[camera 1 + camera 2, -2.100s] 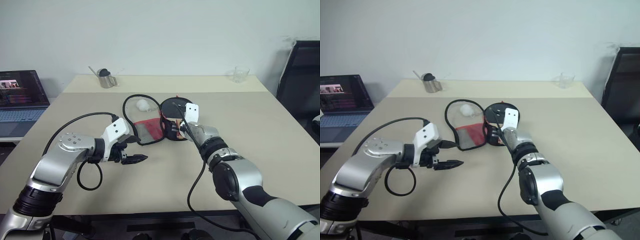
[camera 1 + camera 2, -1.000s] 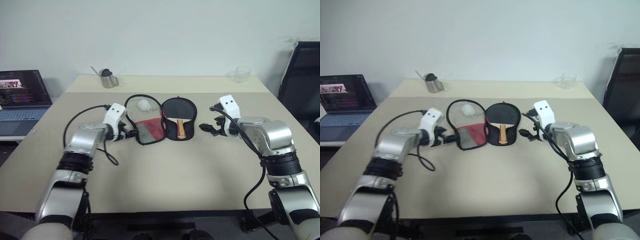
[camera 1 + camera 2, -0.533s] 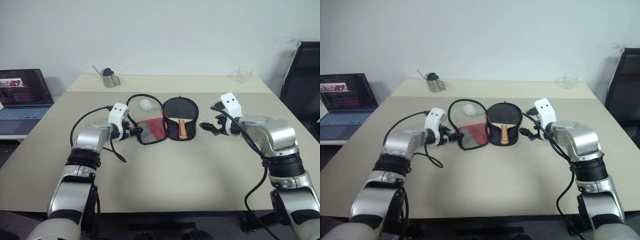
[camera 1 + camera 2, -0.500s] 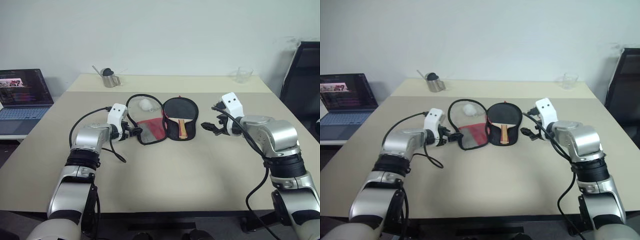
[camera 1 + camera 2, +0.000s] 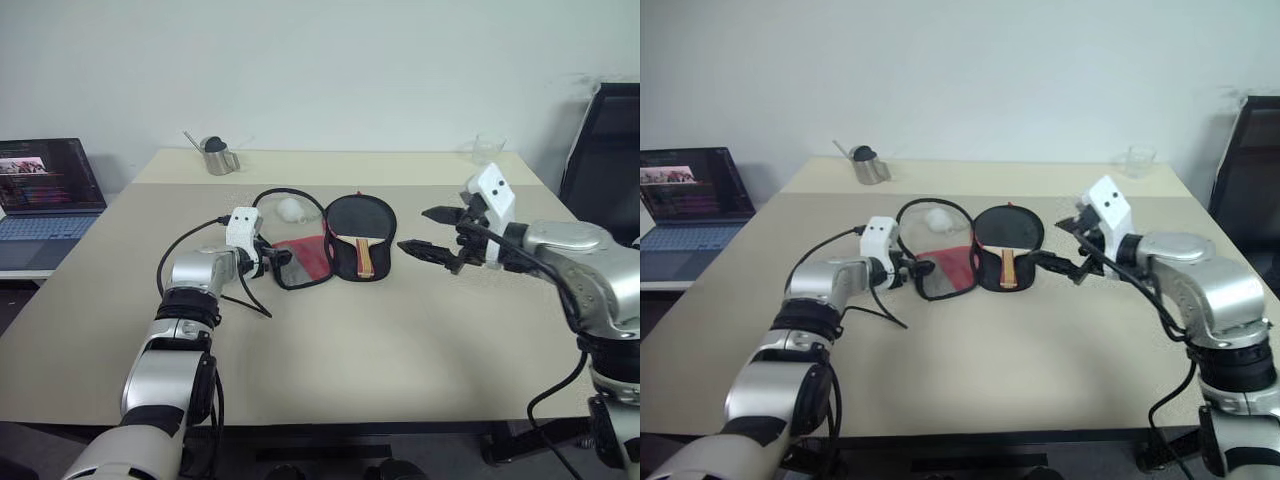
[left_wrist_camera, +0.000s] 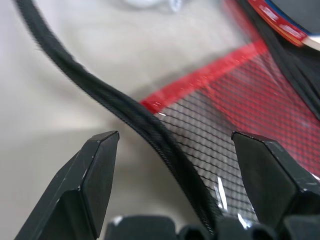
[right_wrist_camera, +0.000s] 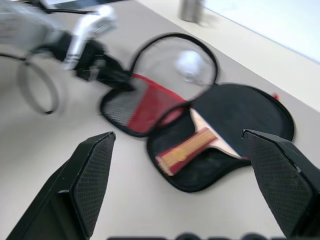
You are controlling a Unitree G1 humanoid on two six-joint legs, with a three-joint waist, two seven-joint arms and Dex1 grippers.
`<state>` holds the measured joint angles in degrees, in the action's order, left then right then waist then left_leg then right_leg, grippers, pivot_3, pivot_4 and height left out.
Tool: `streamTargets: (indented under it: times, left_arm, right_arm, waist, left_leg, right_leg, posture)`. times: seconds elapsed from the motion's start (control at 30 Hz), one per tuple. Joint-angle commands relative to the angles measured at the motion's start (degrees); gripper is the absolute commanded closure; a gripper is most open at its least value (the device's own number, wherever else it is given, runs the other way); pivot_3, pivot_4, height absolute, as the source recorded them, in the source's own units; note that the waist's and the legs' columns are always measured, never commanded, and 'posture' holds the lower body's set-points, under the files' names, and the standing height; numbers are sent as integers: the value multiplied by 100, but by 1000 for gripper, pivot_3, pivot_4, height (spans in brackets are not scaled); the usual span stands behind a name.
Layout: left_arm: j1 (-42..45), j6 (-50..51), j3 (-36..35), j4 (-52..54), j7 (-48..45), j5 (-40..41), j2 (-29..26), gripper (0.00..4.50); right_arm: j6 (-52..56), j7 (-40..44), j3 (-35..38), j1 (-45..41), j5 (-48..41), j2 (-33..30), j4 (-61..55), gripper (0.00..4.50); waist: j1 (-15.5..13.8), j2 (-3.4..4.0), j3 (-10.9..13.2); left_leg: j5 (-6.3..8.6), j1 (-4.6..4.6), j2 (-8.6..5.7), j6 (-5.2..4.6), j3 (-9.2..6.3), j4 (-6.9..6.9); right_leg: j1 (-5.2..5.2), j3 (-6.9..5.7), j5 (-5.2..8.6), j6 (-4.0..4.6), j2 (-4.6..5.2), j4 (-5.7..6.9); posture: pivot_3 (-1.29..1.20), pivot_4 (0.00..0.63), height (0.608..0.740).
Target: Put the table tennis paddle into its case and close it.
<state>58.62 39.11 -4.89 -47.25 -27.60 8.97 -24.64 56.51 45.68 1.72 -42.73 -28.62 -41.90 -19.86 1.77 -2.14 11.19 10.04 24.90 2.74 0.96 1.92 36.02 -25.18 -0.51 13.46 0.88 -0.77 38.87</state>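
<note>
The black fabric zip case with its red lower part and black mesh pocket lies spread open on the beige table. The table tennis paddle, with round black rubber face and short light wooden handle with red stripes, rests inside the half of the case nearer the right gripper. A small white ball sits in the clear upper part of the case's other half. The left gripper is at that half's outer rim, its black fingers spread apart with the black zip edge running between them, not clamped. The right gripper hovers above the table just beside the case's paddle side, fingers wide apart, holding nothing.
</note>
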Motion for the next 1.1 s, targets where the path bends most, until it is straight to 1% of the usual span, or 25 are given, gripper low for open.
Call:
streamTargets:
  times: [0.03, 0.1, 0.2, 0.33, 0.43, 0.47, 0.5, 0.53, 0.7, 0.9, 1.1]
  left_arm:
    - [324, -280, -154, -96, 106, 45, 56, 553]
    - [405, -325, -171, -182, 96, 62, 110, 553]
    - [511, -420, -179, -308, 96, 47, 194, 1157]
    - [571, -437, -207, -409, 121, 40, 238, 2683]
    - [454, -314, -202, -214, 62, 75, 220, 3728]
    - [392, -310, -236, -115, 24, 122, 216, 3949]
    - [354, -288, -270, -50, -13, 166, 212, 4337]
    - [340, -294, -247, -26, 1, 133, 201, 4471]
    - [554, -458, -258, -129, 158, 95, 269, 4471]
    - [780, -655, -267, -134, 348, 111, 527, 4471]
    - [989, -723, -320, 137, 348, 328, 1071, 4471]
  right_arm:
    - [-151, 80, 227, -33, -114, -198, -185, 52]
    - [-182, 89, 231, -37, -104, -263, -169, 52]
    - [-216, 46, 242, -62, -83, -325, -151, 0]
    - [-208, 6, 290, -71, -106, -369, -182, 0]
    - [-203, -17, 330, -28, -86, -444, -177, 0]
    - [-211, -18, 347, -6, -83, -472, -167, 0]
    - [-219, -19, 356, 9, -81, -490, -156, 0]
    - [-228, -19, 356, 21, -78, -504, -145, 0]
    - [-310, -28, 301, -5, -28, -503, -34, 0]
    - [-402, -100, 242, -28, 62, -469, 88, 0]
    - [-397, -169, 228, 36, 65, -472, 60, 0]
  waist:
    - [-1, 0, 0]
    - [-7, 0, 0]
    - [-7, -1, 1]
    - [-4, -1, 1]
    - [-5, -2, 1]
    - [-5, -2, 1]
    - [-4, -2, 1]
    - [-4, -2, 1]
    - [-4, -2, 1]
    - [-18, -4, 2]
    - [-26, -6, 3]
  left_leg:
    - [0, -1, -1, 0, 1, 2]
    - [0, -1, -4, 1, 3, 4]
    - [0, -1, -6, 1, 6, 4]
    - [0, 0, -5, 1, 6, 1]
    - [0, 0, -3, 1, 4, 0]
    - [0, -1, -4, 1, 4, 1]
    - [0, -1, -4, 2, 4, 1]
    - [0, -1, -4, 2, 5, 2]
    - [0, -1, -4, 2, 5, 2]
    - [0, -1, -8, 2, 6, 3]
    - [-1, 0, -9, 2, 6, 3]
  right_leg:
    - [1, 0, 0, 0, 0, 0]
    - [2, 1, 0, -1, 2, 1]
    - [3, 2, 0, -1, 3, -2]
    - [1, 3, 0, -1, 3, -4]
    - [1, 2, 0, -1, 3, -2]
    - [2, 2, 0, -1, 3, -2]
    - [2, 2, 0, -1, 3, -2]
    - [2, 2, 0, -1, 3, -2]
    - [1, 3, 0, -1, 4, 0]
    - [3, 3, 0, -1, 5, -1]
    - [3, 3, 0, -1, 5, -2]
  posture:
    - [0, 150, 740]
    - [0, 150, 740]
    - [0, 150, 740]
    - [0, 150, 740]
    - [0, 150, 740]
    - [0, 150, 740]
    - [0, 150, 740]
    - [0, 150, 740]
    - [0, 150, 740]
    - [0, 150, 740]
    - [0, 150, 740]
